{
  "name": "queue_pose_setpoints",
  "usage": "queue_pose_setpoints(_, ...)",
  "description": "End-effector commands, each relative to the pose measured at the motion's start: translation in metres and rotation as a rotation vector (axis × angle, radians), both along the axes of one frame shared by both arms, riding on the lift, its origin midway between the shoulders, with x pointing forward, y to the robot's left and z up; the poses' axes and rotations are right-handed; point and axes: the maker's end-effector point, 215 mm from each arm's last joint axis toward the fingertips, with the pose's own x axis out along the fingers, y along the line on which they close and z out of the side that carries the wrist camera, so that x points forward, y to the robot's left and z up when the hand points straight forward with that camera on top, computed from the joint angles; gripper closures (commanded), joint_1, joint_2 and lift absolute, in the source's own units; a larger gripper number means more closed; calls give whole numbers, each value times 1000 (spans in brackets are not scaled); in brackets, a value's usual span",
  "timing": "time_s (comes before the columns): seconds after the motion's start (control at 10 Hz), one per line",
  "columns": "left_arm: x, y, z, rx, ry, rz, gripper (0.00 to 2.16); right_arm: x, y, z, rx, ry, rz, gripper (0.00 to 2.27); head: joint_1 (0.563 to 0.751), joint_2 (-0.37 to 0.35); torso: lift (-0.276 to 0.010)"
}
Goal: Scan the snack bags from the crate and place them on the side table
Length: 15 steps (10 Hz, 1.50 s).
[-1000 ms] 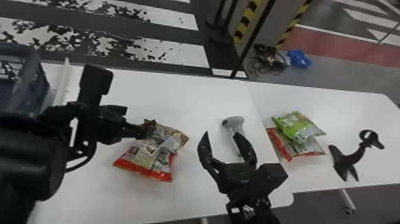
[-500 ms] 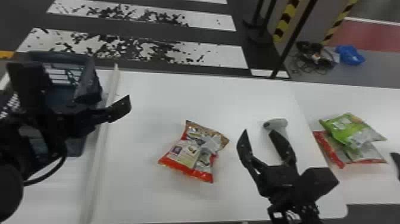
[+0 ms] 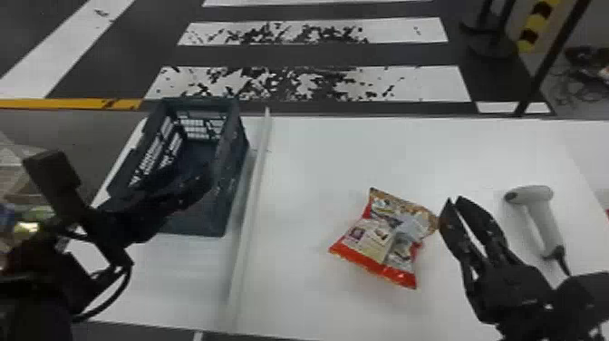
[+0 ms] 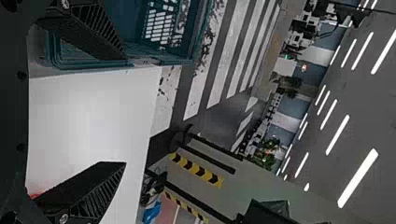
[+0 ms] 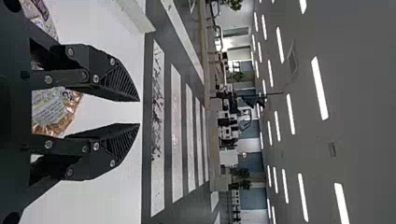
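In the head view, my left gripper (image 3: 199, 183) is over the dark blue crate (image 3: 234, 158); in the left wrist view the left gripper (image 4: 125, 110) stands wide open with nothing between its fingers. A red and brown snack bag (image 3: 385, 236) lies on the white table, right of the crate. Just right of that bag is my right gripper (image 3: 454, 198), its fingers parted by a narrow gap. The right wrist view shows the right gripper (image 5: 139, 112) holding nothing, the bag (image 5: 49, 109) beyond its fingers. The grey scanner (image 3: 539, 213) stands farther right.
A long white bar (image 3: 253, 199) runs along the table between crate and bag. Colourful packages (image 3: 27, 226) show at the far left behind the left arm. The scanner's cable (image 3: 563, 263) trails toward the right arm.
The head view has swung left. My left gripper has left the bag and moved left to the crate, leaving the bag on the table. My right gripper's fingers have drawn closer together.
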Motion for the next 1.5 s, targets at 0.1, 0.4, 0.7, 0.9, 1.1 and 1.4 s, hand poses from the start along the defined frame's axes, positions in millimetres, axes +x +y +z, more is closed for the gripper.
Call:
queue_pose_setpoints(0.1,-18,30,-5,4,0,50,80,-6,32,-8,-10,28,109,2037,695,197,-94)
queue_pose_setpoints(0.4,-28,40,-9,-15,7,56,80,-11,67,-32,-38,111,212,2037,695,278,-94)
queue_pose_setpoints(0.7,-31,39,-13,-19,14,55,83,-12,99,-86,-114,259,310,2037,695,345,-94)
queue_pose_setpoints(0.9,-33,40,-16,-19,20,55,83,-15,106,-121,-140,345,345,2037,695,350,-94)
queue_pose_setpoints(1.1,-34,40,-18,-21,25,56,83,-17,107,-145,-170,388,357,2037,695,350,-94)
queue_pose_setpoints(1.4,-35,39,-20,-26,29,53,83,-24,106,-172,-203,436,372,2037,695,350,-94)
